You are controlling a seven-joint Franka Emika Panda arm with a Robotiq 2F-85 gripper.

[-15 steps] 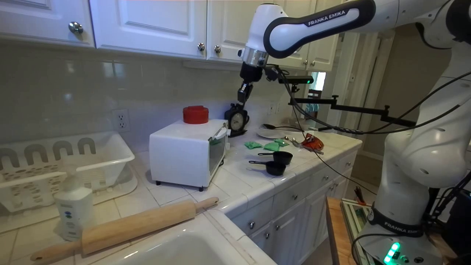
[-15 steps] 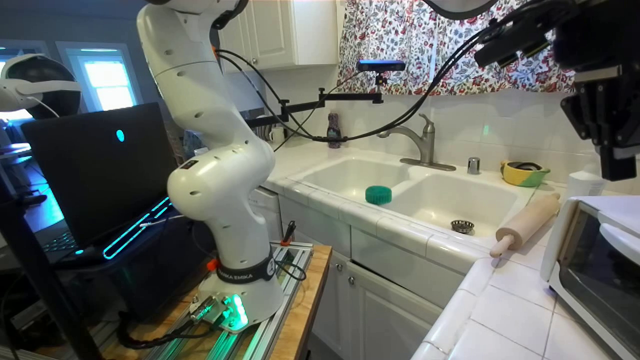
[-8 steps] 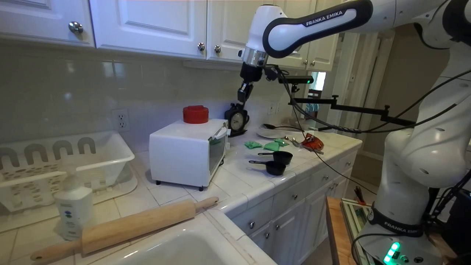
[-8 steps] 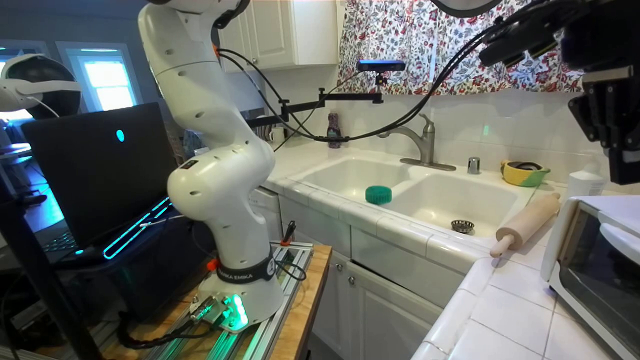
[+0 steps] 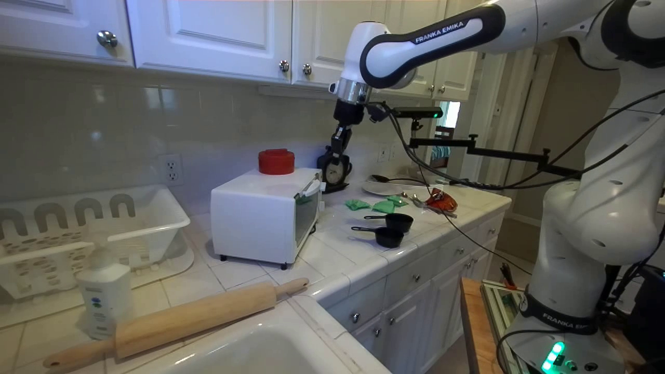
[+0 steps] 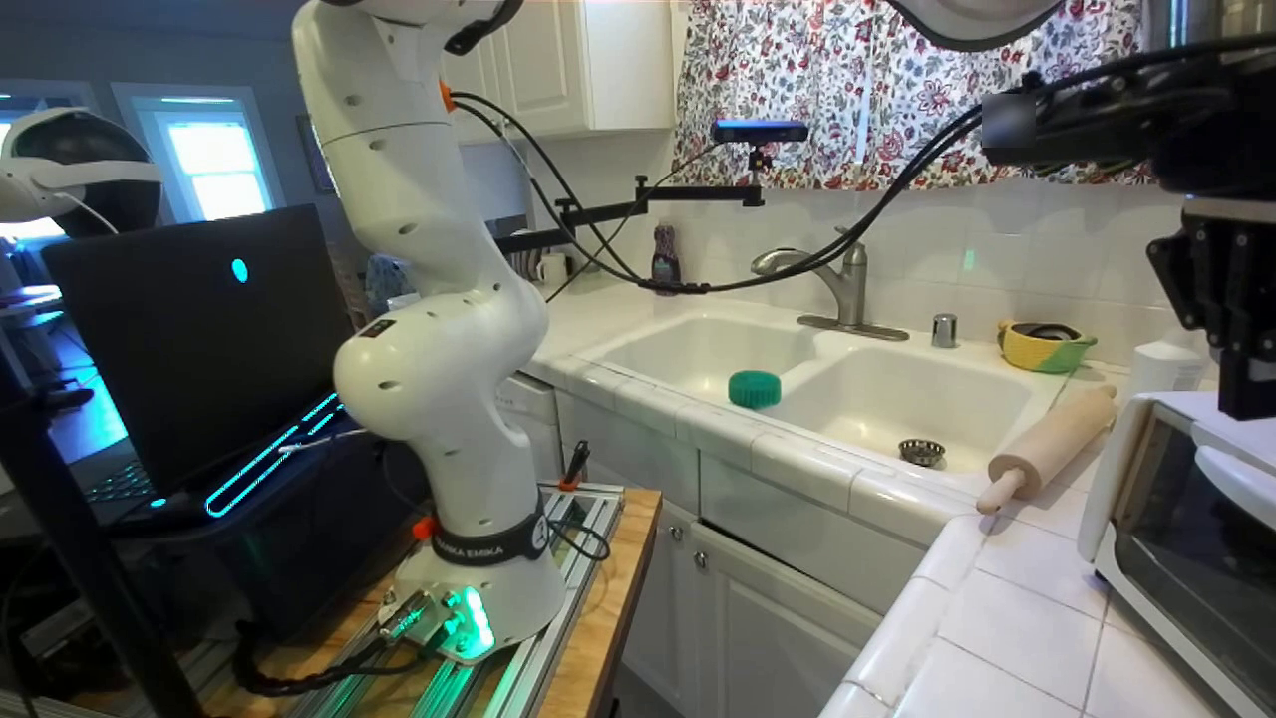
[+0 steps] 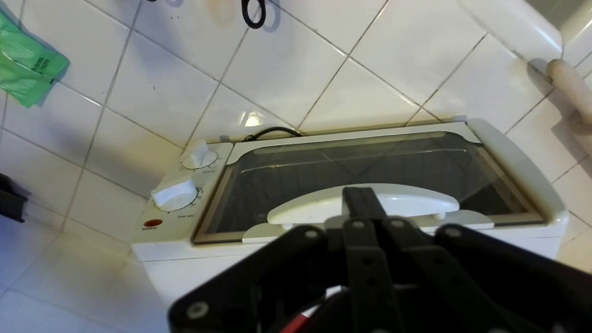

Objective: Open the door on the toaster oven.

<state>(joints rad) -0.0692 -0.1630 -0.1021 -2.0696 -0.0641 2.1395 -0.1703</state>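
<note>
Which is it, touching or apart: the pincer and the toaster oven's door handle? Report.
Apart. In an exterior view, the pincer ends above the door handle, with a strip of white showing between them.

white cabinets (image 5: 209,34) hang above glossy wall tiles (image 5: 218,122), and a window (image 6: 217,170) glows brightly.

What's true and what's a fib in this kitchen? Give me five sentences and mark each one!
1. The toaster oven has a door with a white handle. True.
2. The jaws hold the handle. False: they are apart from it.
3. The rolling pin lies on the counter. True.
4. The toaster oven stands in the sink. False: it is on the counter.
5. A round red thing sits on the toaster oven. True.
</note>
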